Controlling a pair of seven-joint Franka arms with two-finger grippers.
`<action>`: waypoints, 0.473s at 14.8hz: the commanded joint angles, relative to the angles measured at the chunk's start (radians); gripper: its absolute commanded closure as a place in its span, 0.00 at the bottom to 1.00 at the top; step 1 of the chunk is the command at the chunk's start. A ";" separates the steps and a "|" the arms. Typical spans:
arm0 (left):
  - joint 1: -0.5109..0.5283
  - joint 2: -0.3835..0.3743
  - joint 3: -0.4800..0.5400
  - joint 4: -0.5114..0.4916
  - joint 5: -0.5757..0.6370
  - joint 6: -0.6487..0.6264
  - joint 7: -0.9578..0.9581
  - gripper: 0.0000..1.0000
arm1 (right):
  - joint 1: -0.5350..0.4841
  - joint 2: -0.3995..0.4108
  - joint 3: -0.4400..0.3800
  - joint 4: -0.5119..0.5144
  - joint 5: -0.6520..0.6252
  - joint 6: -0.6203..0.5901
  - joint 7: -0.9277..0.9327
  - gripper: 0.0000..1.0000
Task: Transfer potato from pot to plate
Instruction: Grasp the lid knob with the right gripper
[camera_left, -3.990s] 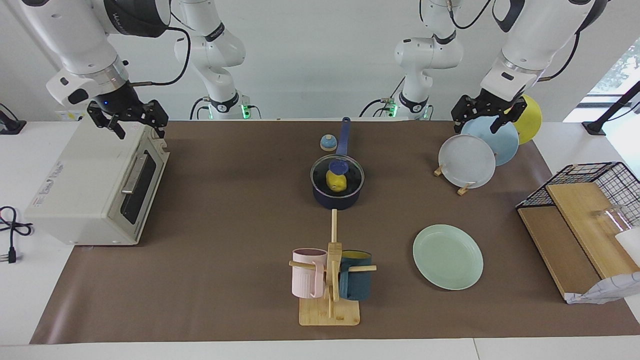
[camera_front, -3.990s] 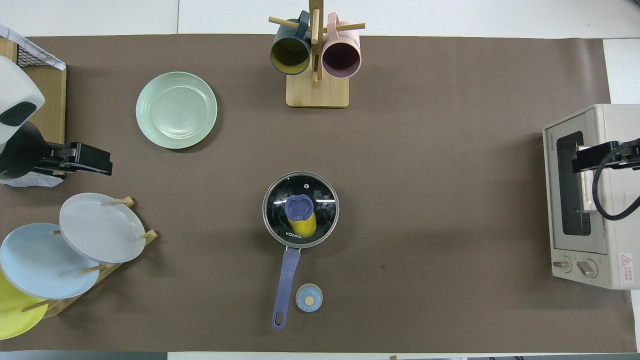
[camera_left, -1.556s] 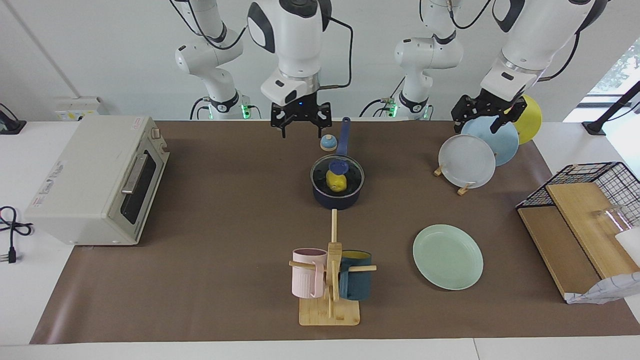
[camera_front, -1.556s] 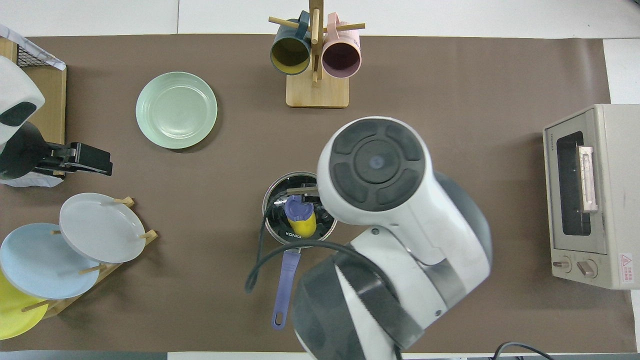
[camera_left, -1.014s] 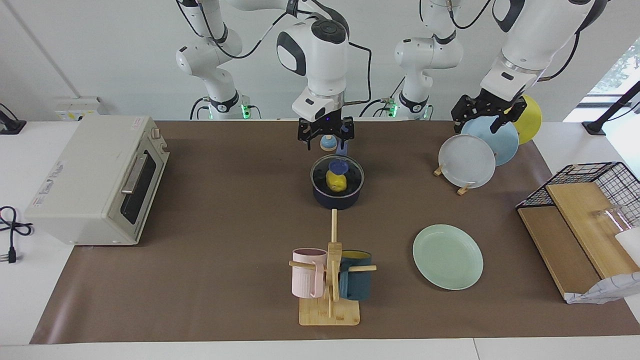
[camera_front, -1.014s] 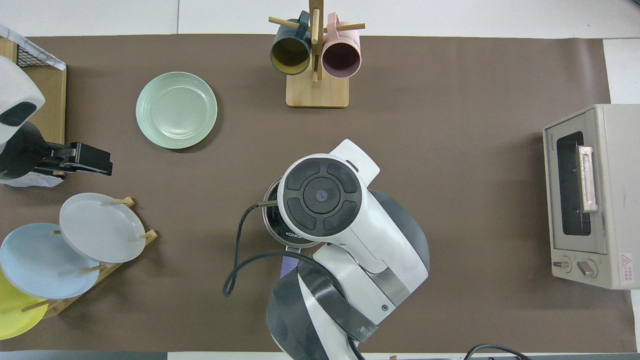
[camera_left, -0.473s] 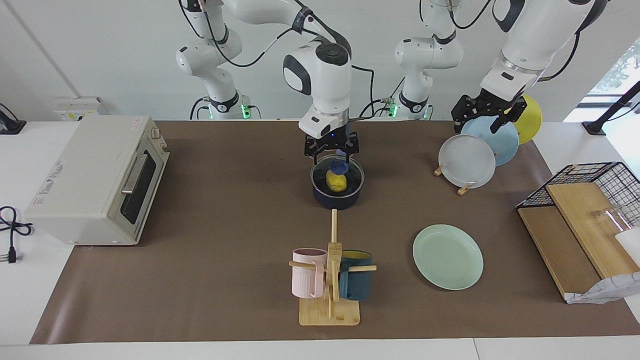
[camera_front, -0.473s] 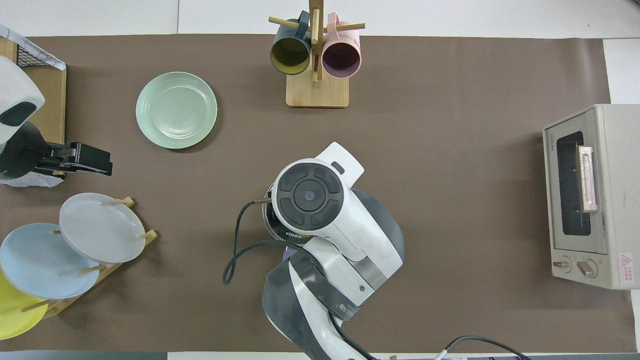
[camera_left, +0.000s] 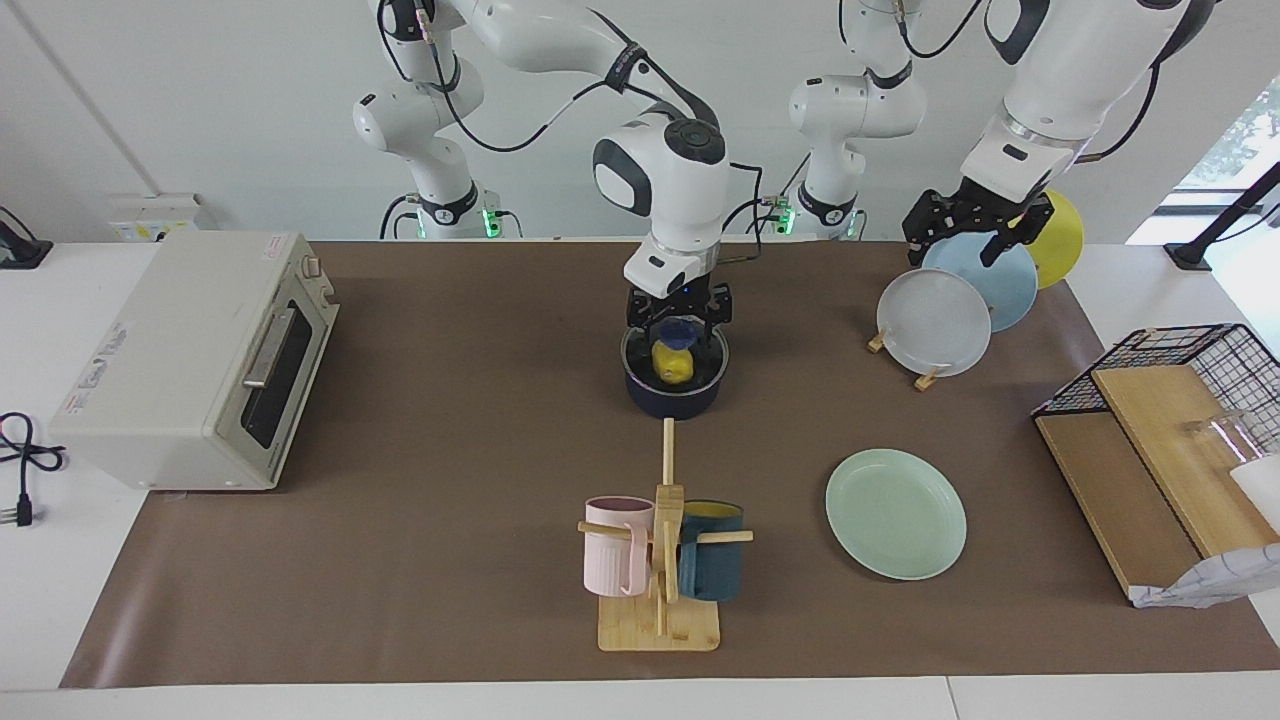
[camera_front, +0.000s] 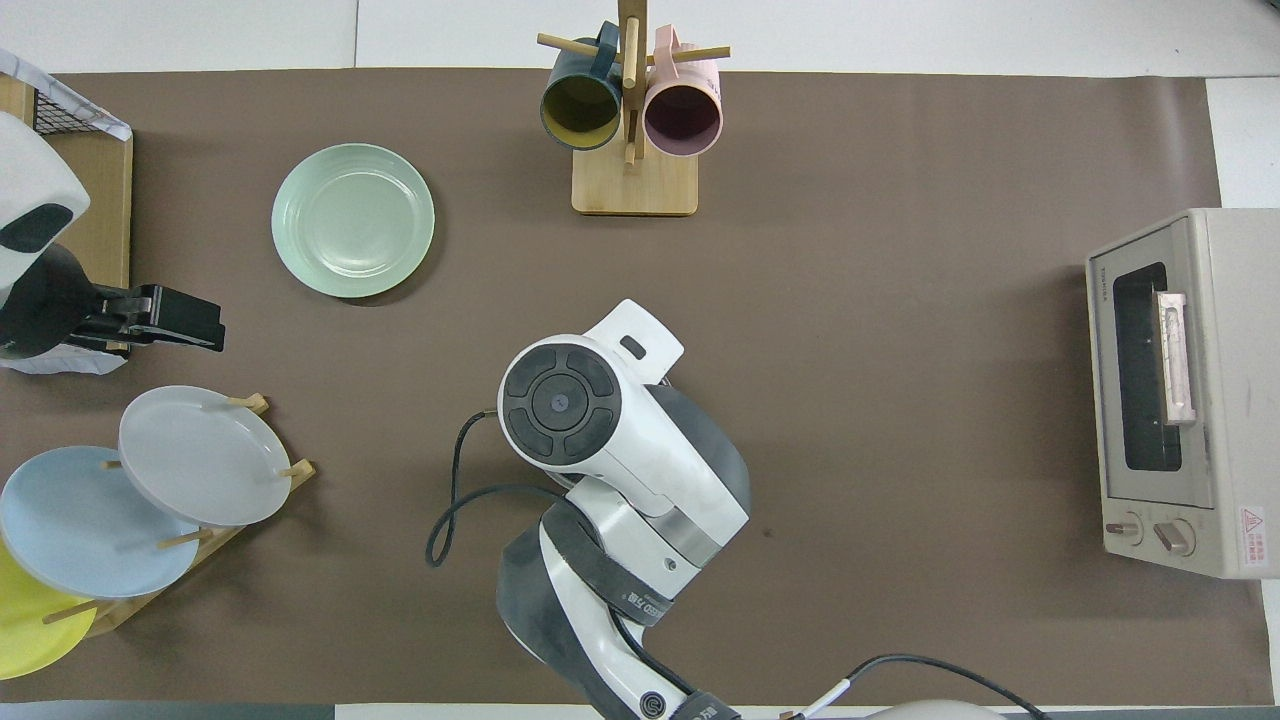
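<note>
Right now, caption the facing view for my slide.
Open right gripper over the lidded navy saucepan holding the yellow potato; mint-green plate waits.

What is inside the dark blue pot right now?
In the facing view the yellow potato lies inside the pot, under a glass lid whose blue knob sits between the right gripper's open jaws. The overhead view shows nothing: the arm covers the pot.

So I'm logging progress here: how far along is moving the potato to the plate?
Nothing is finished: the potato sits in the pot under the glass lid. In hand: the right tool, open, is at the lid's knob. The left tool waits over the plate rack. Left: remove the lid, lift the potato, place it on the bare mint plate.
</note>
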 joint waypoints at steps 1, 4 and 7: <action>0.007 -0.006 0.000 0.000 -0.010 -0.014 -0.003 0.00 | 0.005 0.018 0.001 0.008 -0.018 0.014 0.021 0.00; 0.007 -0.006 0.000 -0.001 -0.008 -0.011 -0.005 0.00 | 0.007 0.018 0.001 0.006 -0.020 0.006 0.021 0.00; 0.007 -0.006 0.000 -0.001 -0.008 -0.013 -0.005 0.00 | 0.008 0.017 0.001 0.017 -0.020 0.000 0.020 0.25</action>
